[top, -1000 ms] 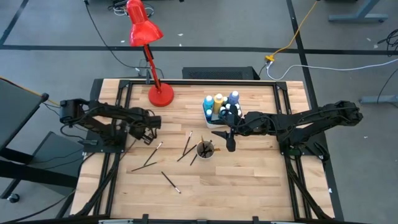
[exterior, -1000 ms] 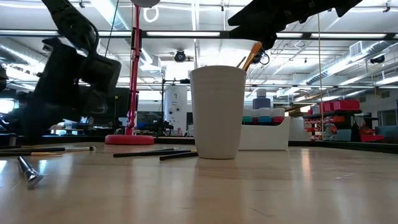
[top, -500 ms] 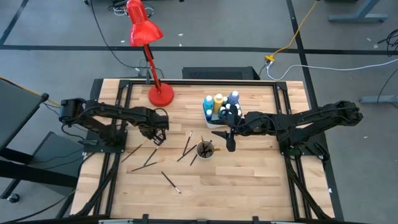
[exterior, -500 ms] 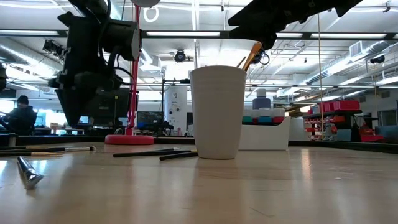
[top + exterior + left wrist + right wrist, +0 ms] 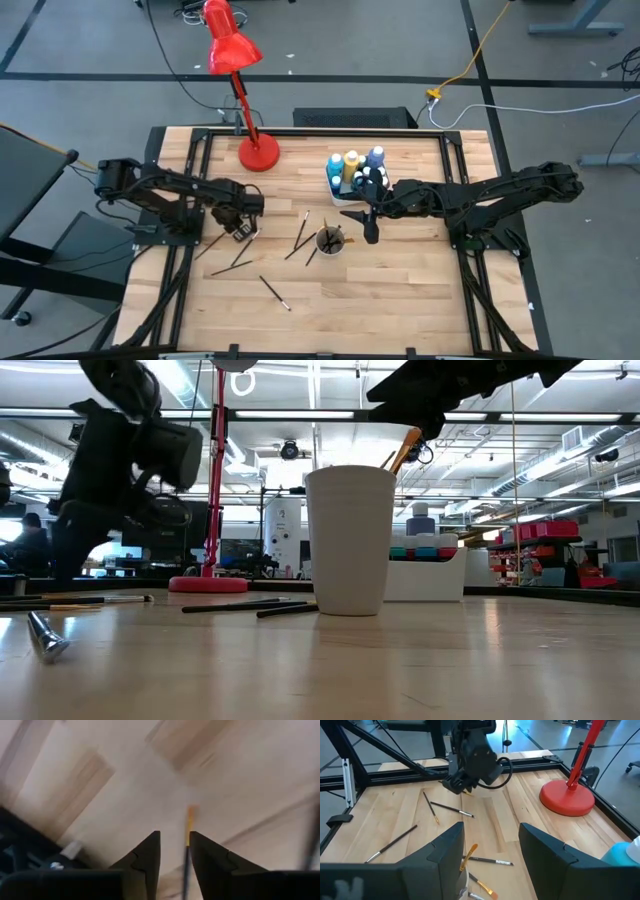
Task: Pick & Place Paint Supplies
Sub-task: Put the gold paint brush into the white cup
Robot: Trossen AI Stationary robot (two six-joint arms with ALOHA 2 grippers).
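The left gripper [image 5: 240,228] is still low over the table, fingers [image 5: 145,857] parted with a brush [image 5: 188,845] lying between them. It looks lined up to grab, not yet closed. The right gripper [image 5: 366,222] stays put over the cup [image 5: 329,241], fingers spread and empty. More brushes [image 5: 298,235] lie scattered just beyond the left gripper.

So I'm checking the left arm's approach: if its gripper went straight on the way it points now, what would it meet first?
Probably the thin orange-tipped paintbrush lying on the wooden table. The left gripper points down at it, fingers open, the brush lined up in the gap between them. How far off it is remains unclear.
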